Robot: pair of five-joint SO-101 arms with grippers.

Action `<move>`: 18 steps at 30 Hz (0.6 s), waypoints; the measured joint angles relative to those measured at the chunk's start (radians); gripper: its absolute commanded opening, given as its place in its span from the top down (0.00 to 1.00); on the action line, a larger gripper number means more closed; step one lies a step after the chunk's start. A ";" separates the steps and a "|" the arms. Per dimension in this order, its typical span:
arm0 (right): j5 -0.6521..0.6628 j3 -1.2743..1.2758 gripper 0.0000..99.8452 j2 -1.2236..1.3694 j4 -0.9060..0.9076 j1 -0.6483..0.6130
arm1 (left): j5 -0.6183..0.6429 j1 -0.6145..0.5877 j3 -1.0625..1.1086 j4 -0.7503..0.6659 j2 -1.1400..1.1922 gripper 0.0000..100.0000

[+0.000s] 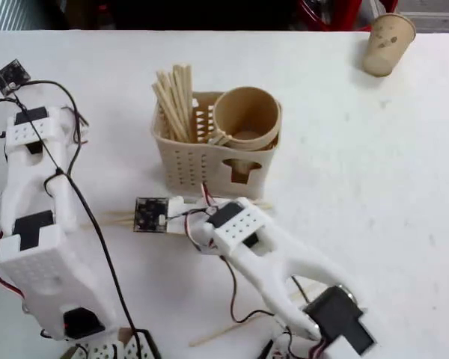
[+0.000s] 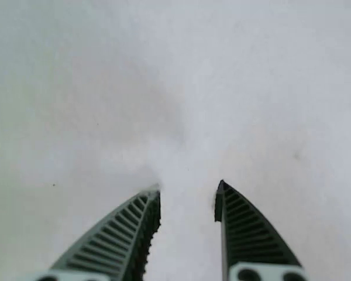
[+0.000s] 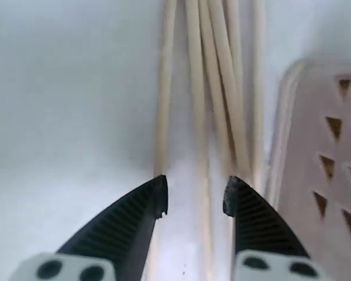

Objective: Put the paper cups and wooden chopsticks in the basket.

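High view: one brown paper cup [image 1: 247,112] sits in the beige perforated plastic basket [image 1: 187,168] beside upright wooden chopsticks [image 1: 176,97]; a second cup [image 1: 388,43], its print unreadable, stands far off on the white worktop [image 1: 359,187]. The right fingers [image 3: 128,228] spread over about five loose chopsticks [image 3: 213,88] beside the basket; the left fingers [image 2: 123,240] gape above the worktop.

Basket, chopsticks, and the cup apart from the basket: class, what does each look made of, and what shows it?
Basket: probably moulded plastic, cream and matte, with regular cut-out holes. Chopsticks: pale, bare-looking wood, thin straight sticks. Cup: seemingly brown paper, dull surface, thin wall.
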 measured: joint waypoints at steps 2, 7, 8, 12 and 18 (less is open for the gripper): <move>0.018 0.000 0.83 0.037 -0.048 0.000 | 0.000 0.000 0.000 0.000 0.000 0.83; 0.026 0.000 0.83 0.055 -0.091 0.000 | 0.000 0.000 0.000 0.000 0.000 0.83; 0.026 0.000 0.83 0.055 -0.092 0.000 | 0.000 0.000 0.000 0.000 0.000 0.83; 0.026 -0.012 0.83 0.060 -0.094 0.000 | 0.000 0.000 0.000 0.000 0.000 0.83; 0.014 -0.034 0.83 0.061 -0.106 0.000 | 0.000 0.000 0.000 0.000 0.000 0.83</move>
